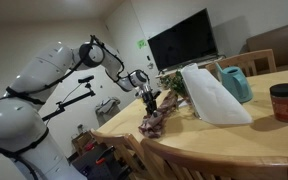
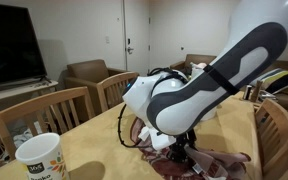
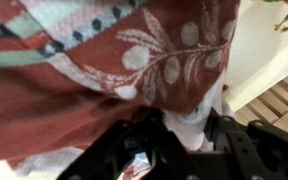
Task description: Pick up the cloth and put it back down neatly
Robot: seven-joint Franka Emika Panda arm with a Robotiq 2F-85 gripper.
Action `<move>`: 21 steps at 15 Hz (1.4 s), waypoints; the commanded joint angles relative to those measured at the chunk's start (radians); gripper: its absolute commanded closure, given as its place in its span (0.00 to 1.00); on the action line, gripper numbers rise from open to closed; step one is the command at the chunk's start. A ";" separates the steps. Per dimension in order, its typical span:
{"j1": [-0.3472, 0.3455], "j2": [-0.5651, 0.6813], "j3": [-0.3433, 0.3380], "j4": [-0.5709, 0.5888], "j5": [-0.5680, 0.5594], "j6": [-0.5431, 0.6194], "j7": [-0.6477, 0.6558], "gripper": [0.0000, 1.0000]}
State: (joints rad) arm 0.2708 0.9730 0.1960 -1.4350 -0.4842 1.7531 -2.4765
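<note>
In the wrist view the gripper (image 3: 187, 145) is pressed low into the cloth (image 3: 104, 70). This is a red-brown fabric with a pale pattern of leaves and berries, and it fills almost the whole picture. The 2 dark fingers (image 3: 134, 155) stand on either side of a raised fold. I cannot tell whether they already pinch the fold or only stand close around it. A fold is a sensible place to grasp, I think, because flat fabric gives the fingers nothing to hold.

In an exterior view the cloth lies bunched near the edge of the wooden table (image 1: 244, 145), directly under the gripper. Farther along the table are a large white sheet (image 1: 216, 98), a teal pitcher (image 1: 236, 82) and a red jar (image 1: 284, 103). The sheet is close beside the cloth, but the other 2 are well apart from it, so bare wood remains for spreading it neatly. A television (image 1: 182, 40) stands behind.
</note>
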 commanded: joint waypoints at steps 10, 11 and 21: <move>0.051 -0.104 -0.008 0.001 0.007 -0.062 0.106 0.98; 0.056 -0.117 -0.009 0.009 0.007 -0.069 0.125 0.98; 0.027 -0.108 0.014 0.151 0.096 0.006 0.202 0.98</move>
State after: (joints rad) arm 0.3176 0.8361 0.1962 -1.3385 -0.4423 1.7160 -2.2870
